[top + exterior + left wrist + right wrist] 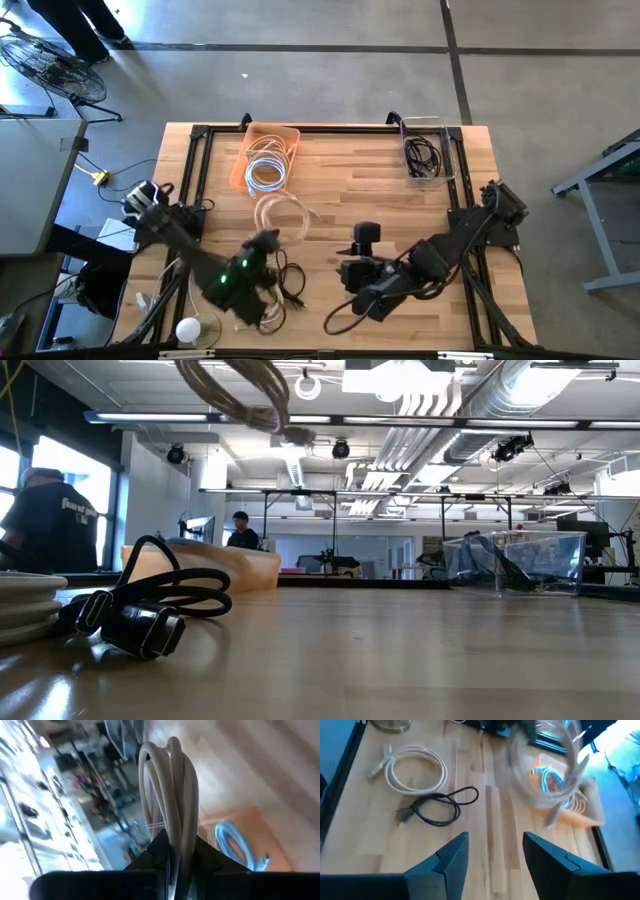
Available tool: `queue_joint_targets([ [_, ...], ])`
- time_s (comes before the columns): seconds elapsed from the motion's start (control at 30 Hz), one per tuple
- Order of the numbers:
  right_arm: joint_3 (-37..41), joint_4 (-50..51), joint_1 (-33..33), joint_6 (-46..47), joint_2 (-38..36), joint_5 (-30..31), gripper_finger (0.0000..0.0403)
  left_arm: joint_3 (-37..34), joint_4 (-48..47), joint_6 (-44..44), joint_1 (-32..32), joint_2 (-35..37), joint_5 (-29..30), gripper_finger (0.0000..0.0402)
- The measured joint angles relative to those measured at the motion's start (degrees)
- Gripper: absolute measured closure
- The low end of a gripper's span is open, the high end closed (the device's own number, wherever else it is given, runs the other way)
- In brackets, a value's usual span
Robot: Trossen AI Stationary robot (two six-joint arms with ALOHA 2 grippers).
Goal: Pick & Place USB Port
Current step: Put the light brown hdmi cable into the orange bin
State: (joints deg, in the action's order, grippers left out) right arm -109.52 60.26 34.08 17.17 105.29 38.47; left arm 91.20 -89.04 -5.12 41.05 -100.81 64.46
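**Pale cable in the air, orange tray dead ahead**

The left gripper [262, 243] is clamping its fingers on a coiled pale cable [283, 212], the loop hanging forward of it, off the table. The orange tray [266, 158] is lying straight beyond, already holding white cable. The right gripper [492, 851] is waiting beside it, jaws apart and empty, farther from that tray.

The wooden table [340, 180] carries an orange tray [241, 170] at eleven o'clock; a clear bin [452, 165] at one o'clock; a black cable [291, 283] and a white cable [415, 767] lie near seven o'clock.
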Motion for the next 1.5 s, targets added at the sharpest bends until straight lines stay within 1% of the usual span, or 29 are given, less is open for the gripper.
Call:
queue_joint_targets([
  [0.1, 2.5, 0.1, 0.4, 2.2, 0.0, 1.6, 0.0224, 0.0, -0.9, 2.3, -5.3, 1.0, -1.0, 0.0371],
  [0.2, 5.7, -0.6, 0.6, 2.5, 0.0, 2.2, 0.0224, -0.3, -1.3, 1.4, -11.4, 1.7, -6.0, 0.0371],
  [0.33, 9.3, -1.2, 0.6, 3.8, 0.1, 5.3, 0.0225, -0.3, -1.0, -1.9, -20.3, 2.3, -10.4, 0.0371],
  [0.43, 11.0, -1.7, 0.8, 3.6, 0.1, 7.0, 0.0225, -0.3, -0.9, -5.2, -27.6, 2.4, -11.1, 0.0371],
  [0.53, 11.8, -1.8, 1.3, 3.6, 0.1, 9.2, 0.0226, -0.3, -0.9, -7.6, -35.8, 2.9, -11.8, 0.0371],
  [0.6, 12.0, -1.4, 1.7, 3.9, 0.0, 9.4, 0.0226, -0.3, -1.1, -8.6, -41.2, 3.0, -12.8, 0.0371],
  [0.7, 12.0, -1.4, 2.4, 4.0, 0.0, 9.4, 0.0225, -0.3, -0.9, -8.6, -49.1, 3.1, -16.2, 0.0371],
  [0.77, 12.0, -1.4, 2.8, 4.0, 0.0, 9.7, 0.0225, -0.3, -0.8, -8.6, -53.8, 3.3, -16.8, 0.0371],
  [0.87, 12.0, -1.4, 3.4, 5.0, 0.0, 11.2, 0.0227, -0.3, 2.2, -10.1, -59.8, 3.3, -17.2, 0.0371],
  [0.93, 12.0, -1.4, 3.7, 5.1, 0.0, 11.4, 0.0228, -0.3, 6.4, -13.5, -62.9, 3.3, -19.0, 0.0371],
  [1.03, 12.0, -1.4, 3.9, 5.4, 0.0, 11.4, 0.0228, -0.3, 14.2, -19.1, -65.9, 3.3, -24.3, 0.0371],
  [1.1, 12.0, -1.4, 3.9, 5.8, 0.0, 11.4, 0.0228, -0.3, 19.1, -21.3, -66.5, 3.3, -27.6, 0.0371],
  [1.17, 12.0, -1.4, 3.9, 5.9, 0.0, 11.4, 0.0229, -0.3, 21.9, -21.7, -66.7, 3.3, -28.1, 0.0371],
  [1.27, 12.0, -1.4, 3.9, 6.0, 0.0, 11.3, 0.0229, -0.3, 22.6, -21.7, -66.5, 3.3, -28.1, 0.0371],
  [1.43, 12.0, -1.4, 3.9, 5.9, 0.0, 11.3, 0.023, -0.8, 20.6, -20.9, -65.8, 3.3, -28.0, 0.0371],
  [1.5, 12.0, -1.4, 3.9, 6.0, 0.0, 11.3, 0.023, -1.6, 20.5, -20.4, -65.8, 3.3, -29.1, 0.0371],
])
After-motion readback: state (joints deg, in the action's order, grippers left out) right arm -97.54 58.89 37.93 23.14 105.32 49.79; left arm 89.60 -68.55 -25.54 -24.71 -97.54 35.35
